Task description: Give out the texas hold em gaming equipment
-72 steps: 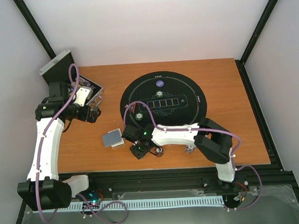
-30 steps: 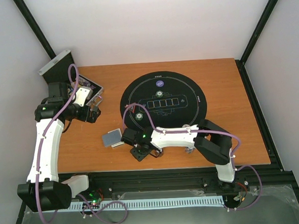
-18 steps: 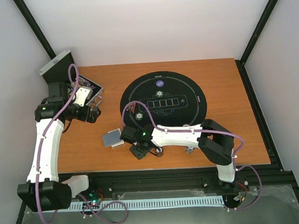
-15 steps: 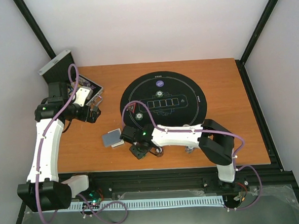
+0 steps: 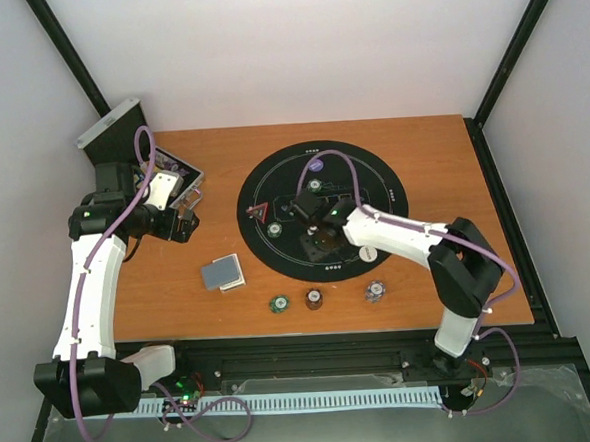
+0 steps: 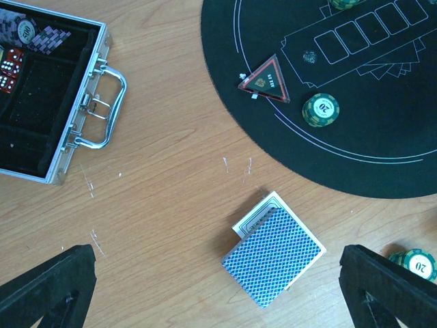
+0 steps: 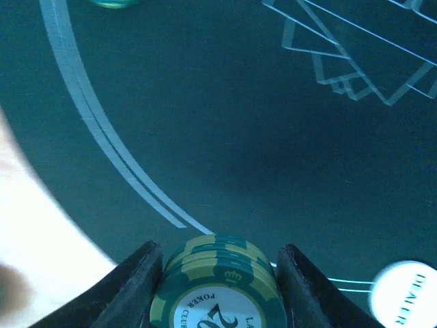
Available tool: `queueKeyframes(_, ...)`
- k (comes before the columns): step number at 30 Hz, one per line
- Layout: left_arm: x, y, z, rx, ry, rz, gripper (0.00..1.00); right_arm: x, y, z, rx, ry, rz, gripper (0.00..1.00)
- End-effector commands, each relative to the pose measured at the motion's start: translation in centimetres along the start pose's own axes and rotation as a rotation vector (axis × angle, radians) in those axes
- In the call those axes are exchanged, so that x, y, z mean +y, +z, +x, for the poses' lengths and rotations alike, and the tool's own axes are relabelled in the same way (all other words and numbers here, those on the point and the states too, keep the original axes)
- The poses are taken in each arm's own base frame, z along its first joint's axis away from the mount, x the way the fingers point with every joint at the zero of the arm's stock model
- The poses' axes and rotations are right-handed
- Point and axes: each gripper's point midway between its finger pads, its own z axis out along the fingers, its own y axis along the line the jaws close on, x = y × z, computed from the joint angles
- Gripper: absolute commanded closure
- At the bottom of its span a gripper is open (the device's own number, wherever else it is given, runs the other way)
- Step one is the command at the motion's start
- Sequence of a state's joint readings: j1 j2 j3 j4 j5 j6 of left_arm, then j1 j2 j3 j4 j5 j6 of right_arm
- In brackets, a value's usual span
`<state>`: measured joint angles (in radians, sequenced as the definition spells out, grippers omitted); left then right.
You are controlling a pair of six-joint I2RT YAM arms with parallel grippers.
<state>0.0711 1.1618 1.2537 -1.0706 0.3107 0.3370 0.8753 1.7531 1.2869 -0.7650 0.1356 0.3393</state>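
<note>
— Surface and room?
— I see a wooden table (image 5: 441,152) with white walls on three sides and black frame posts in the far corners. A round black mat (image 5: 272,177) lies mid-table. A silver case (image 5: 109,134) lies open at the far left corner, lid up.
— Edges and room to move?
— Bare wood runs from the mat to the right edge and to the far edge. On the near strip, in a row and apart from one another, lie green chips (image 5: 277,303), brown-red chips (image 5: 313,298) and purple-white chips (image 5: 375,291).
— Pincers?
— The left gripper (image 6: 218,294) hangs over the wood near the case, jaws spread wide, holding nothing. The right gripper (image 7: 218,266) is clamped on a green stack (image 7: 218,294) over the mat's near part, beside a white dealer disc (image 7: 408,297). The stack does not touch the mat.
— Cards and marker?
— The deck (image 6: 273,249) lies face down just left of the mat. In the left wrist view its long axis runs diagonally, lower left to upper right. The red triangle (image 6: 266,79) lies flat on the mat's left part, with a green chip (image 6: 321,109) near it.
</note>
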Motion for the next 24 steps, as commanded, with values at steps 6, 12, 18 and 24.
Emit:
queueKeyframes(6, -0.1, -1.1, -0.7, -0.029, 0.017, -0.008, 0.00, -7.9, 2.7, 0.6, 0.030, 0.119, 0.075, 0.63)
queueKeyframes(12, 0.0, -1.1, -0.7, -0.026, 0.018, -0.009, 0.00, -8.8, 4.8, 1.6, 0.072, 0.142, 0.083, 0.64)
queueKeyframes(18, 0.0, -0.9, -0.7, -0.022, 0.018, -0.006, 0.00, -10.0, 6.2, 2.7, 0.099, 0.179, 0.091, 0.64)
queueKeyframes(24, 0.0, -1.0, -0.6, -0.022, 0.026, -0.008, 0.00, -10.3, 6.8, 3.5, 0.111, 0.198, 0.089, 0.63)
